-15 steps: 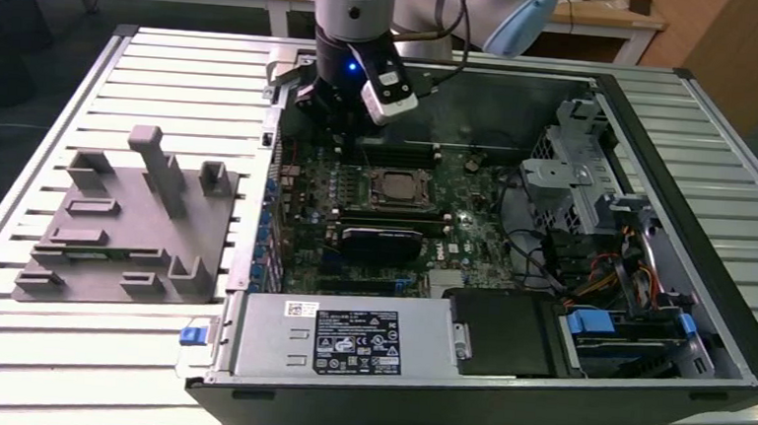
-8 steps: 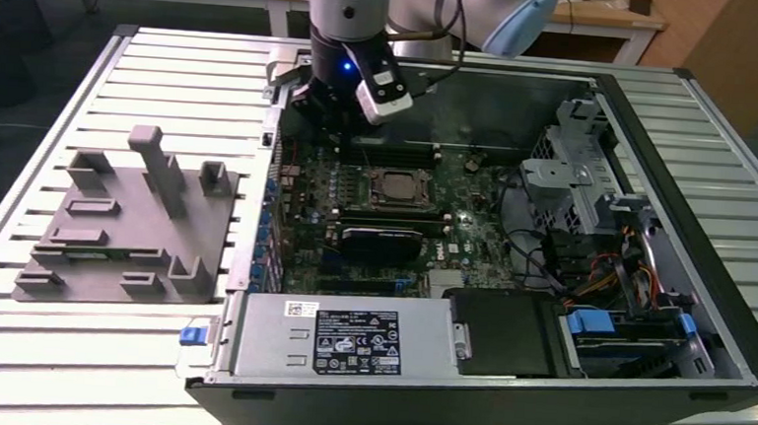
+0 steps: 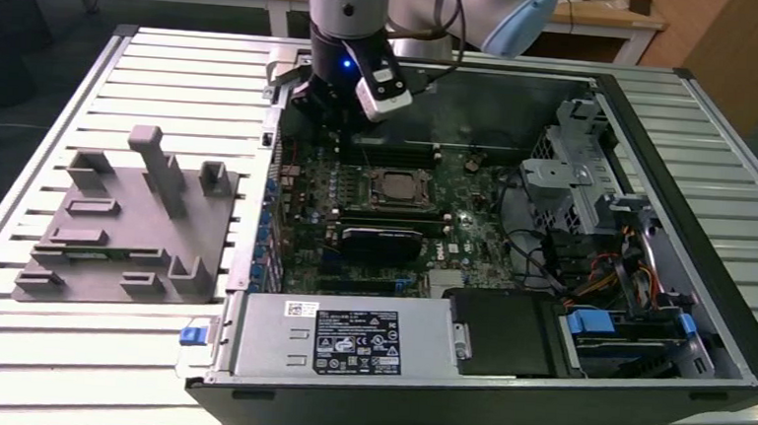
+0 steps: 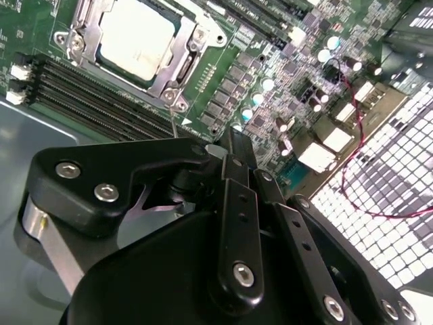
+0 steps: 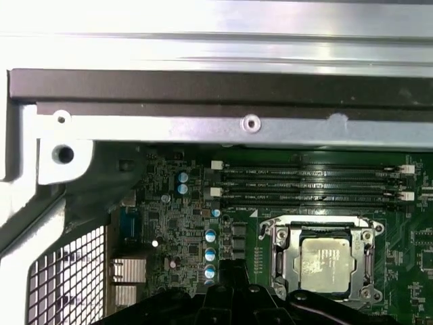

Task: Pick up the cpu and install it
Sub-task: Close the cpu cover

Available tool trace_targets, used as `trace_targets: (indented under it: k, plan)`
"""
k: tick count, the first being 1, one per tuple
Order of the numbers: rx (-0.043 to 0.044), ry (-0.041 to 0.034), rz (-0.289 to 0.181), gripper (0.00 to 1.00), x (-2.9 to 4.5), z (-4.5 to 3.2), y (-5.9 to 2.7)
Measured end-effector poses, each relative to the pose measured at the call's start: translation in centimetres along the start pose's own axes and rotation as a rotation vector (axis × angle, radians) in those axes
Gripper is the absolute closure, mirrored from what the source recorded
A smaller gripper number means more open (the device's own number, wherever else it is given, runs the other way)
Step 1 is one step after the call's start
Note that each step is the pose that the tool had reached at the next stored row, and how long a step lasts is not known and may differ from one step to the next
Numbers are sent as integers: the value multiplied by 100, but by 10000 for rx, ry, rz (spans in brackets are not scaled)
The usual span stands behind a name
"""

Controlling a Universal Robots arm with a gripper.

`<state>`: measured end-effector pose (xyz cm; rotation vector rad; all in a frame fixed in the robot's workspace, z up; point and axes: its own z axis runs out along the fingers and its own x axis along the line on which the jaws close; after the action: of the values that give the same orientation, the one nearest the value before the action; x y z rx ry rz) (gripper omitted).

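Item: cpu (image 4: 135, 37), silvery-topped square chip. Location: seated flat in the motherboard (image 4: 270, 81) socket, enclosed by the metal socket frame (image 4: 179, 57), beside the memory slots (image 4: 88, 101); it lies apart from the arm, so placement appears done.

Item: gripper (image 4: 231, 145). Location: inside the open computer case (image 3: 699, 143), above the board near the cpu and not touching it. Fingers appear drawn together with nothing between them, consistent with an unloaded tool.

Item: grey fixture (image 3: 128, 227). Location: slatted table (image 3: 164, 61), on the exterior view's left of the case, well clear of the work.
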<state>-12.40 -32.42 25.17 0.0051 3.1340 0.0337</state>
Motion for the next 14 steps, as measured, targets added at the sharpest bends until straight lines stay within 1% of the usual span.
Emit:
trace_targets:
  k: [7,14]
  plan:
    - [0,0,1,89,1,2,87]
    - [1,1,1,89,-2,2,96]
